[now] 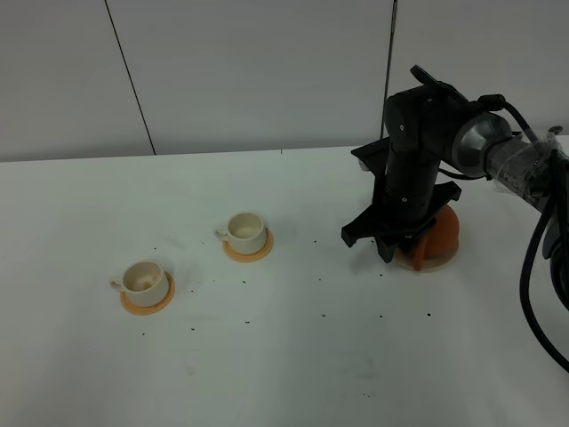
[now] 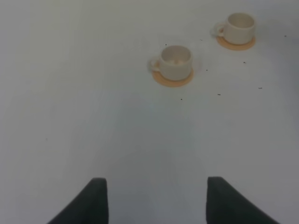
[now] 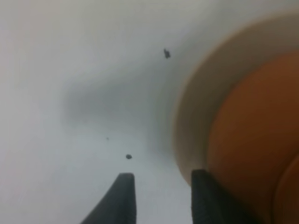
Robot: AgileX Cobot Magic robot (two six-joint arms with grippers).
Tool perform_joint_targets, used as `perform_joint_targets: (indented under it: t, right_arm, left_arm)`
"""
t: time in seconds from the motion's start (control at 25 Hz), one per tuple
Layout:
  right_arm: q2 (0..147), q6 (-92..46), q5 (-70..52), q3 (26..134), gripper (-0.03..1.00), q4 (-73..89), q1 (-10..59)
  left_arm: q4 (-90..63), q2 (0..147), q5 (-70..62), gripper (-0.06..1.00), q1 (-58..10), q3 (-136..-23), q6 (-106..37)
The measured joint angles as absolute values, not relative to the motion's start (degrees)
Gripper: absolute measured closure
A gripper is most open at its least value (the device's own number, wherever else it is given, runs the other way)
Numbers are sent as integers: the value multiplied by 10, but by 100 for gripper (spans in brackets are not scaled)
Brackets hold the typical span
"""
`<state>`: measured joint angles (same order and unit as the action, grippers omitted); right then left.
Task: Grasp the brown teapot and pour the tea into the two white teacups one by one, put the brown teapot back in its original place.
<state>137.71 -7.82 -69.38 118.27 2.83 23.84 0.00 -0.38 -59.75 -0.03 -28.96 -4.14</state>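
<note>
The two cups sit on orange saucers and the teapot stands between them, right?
No. The cups sit on orange saucers, but the teapot stands apart from both, on a beige coaster at the right of the exterior high view.

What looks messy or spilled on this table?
Small black specks dot the white table between the two cream-white cylindrical cups and the reddish-brown clay teapot. What they are is unclear. No puddle shows; both cups stand upright.
</note>
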Motion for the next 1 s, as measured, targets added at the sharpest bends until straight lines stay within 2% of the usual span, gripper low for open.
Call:
perform_joint_targets:
  t: [0.48,1.0]
  right_arm:
    - [1348,-78,-694,1104,69,7,238]
    - [1342,-77,-697,1100,69,-5,238]
  left_arm:
    - [0,-4,-598,41,0,-290,-41]
    - [0,-4,-598,41,0,-290,-41]
